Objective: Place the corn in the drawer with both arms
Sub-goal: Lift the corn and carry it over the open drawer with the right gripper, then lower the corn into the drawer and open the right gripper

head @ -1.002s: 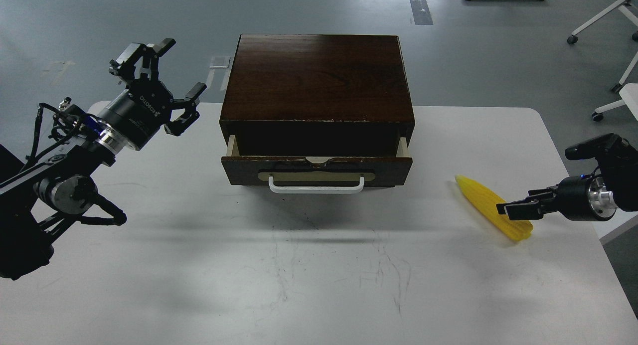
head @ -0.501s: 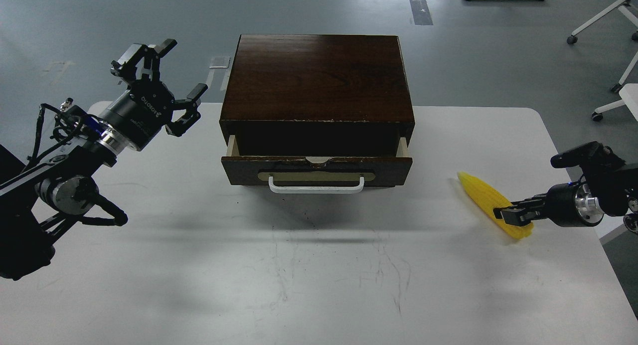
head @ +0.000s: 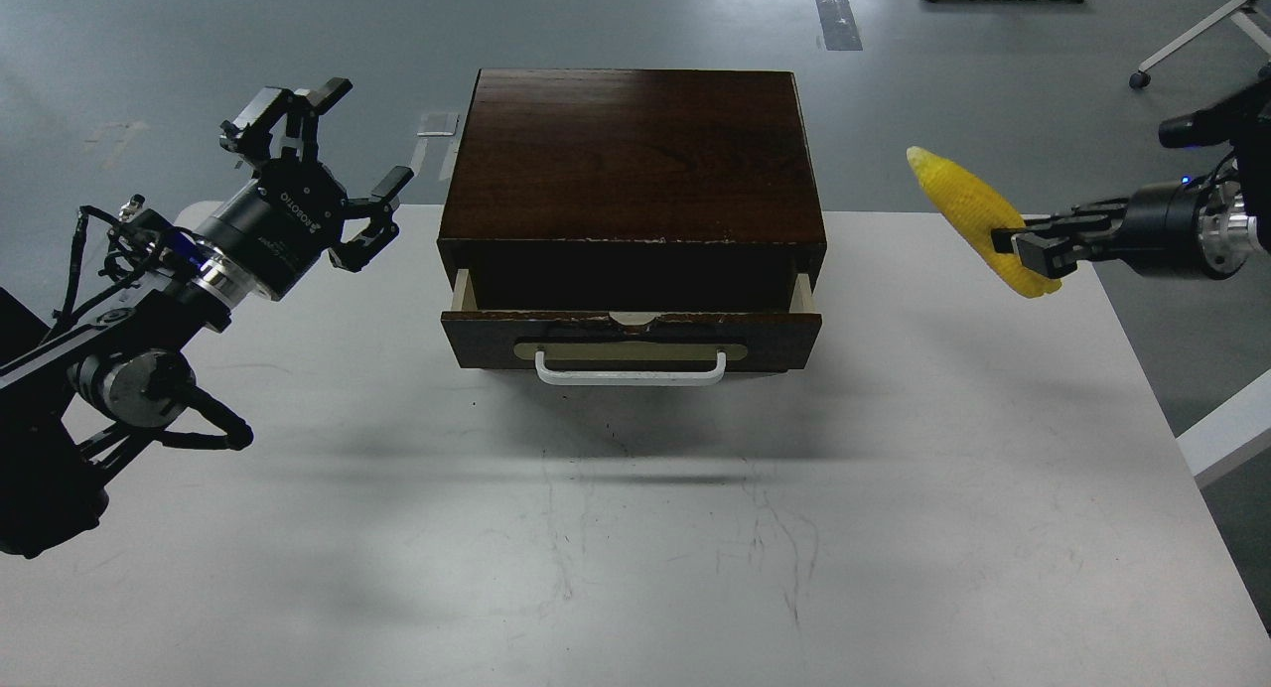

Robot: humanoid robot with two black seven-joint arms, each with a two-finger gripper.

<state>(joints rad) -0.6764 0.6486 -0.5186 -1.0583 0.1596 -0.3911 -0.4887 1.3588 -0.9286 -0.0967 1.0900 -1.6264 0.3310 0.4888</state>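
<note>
The yellow corn (head: 968, 206) hangs in the air to the right of the wooden box, tip pointing up and left. My right gripper (head: 1028, 253) is shut on its thick lower end and holds it well above the table. The dark brown drawer (head: 632, 338) with its white bar handle (head: 630, 372) stands partly pulled out of the box (head: 633, 151); its inside is in shadow. My left gripper (head: 318, 161) is open and empty, raised to the left of the box.
The white table (head: 635, 528) carries the box at its back middle. Its right edge runs close under my right arm. Chair legs and wheels (head: 1192, 42) stand on the grey floor at the far right.
My right gripper has lifted the corn from the table surface up and slightly back, to about the height of the box top. The left arm and the drawer have not moved.
</note>
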